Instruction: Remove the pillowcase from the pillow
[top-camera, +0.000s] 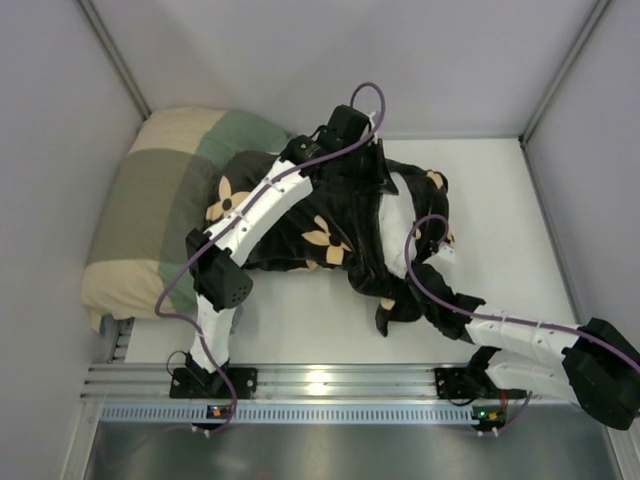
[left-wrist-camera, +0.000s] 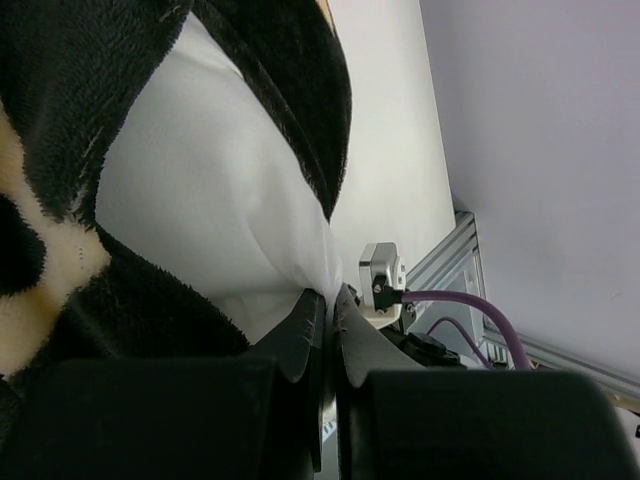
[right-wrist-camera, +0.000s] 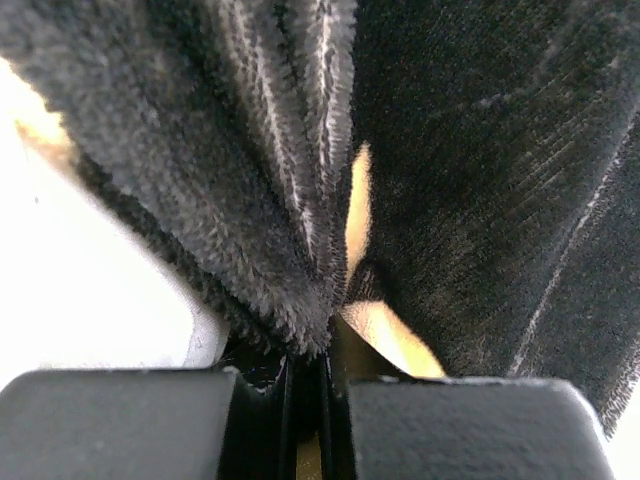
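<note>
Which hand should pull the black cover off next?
Right. The right hand grips the black pillowcase, so it can probably pull; the left hand pinches the white pillow.

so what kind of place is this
Most likely a robot test cell, not a home: plain white walls box in a white table, and two arms are bolted to an aluminium rail at its near edge.

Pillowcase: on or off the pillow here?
Partly off. The pillowcase is bunched around the pillow, whose white middle shows bare; the right gripper pinches its black fabric.
</note>
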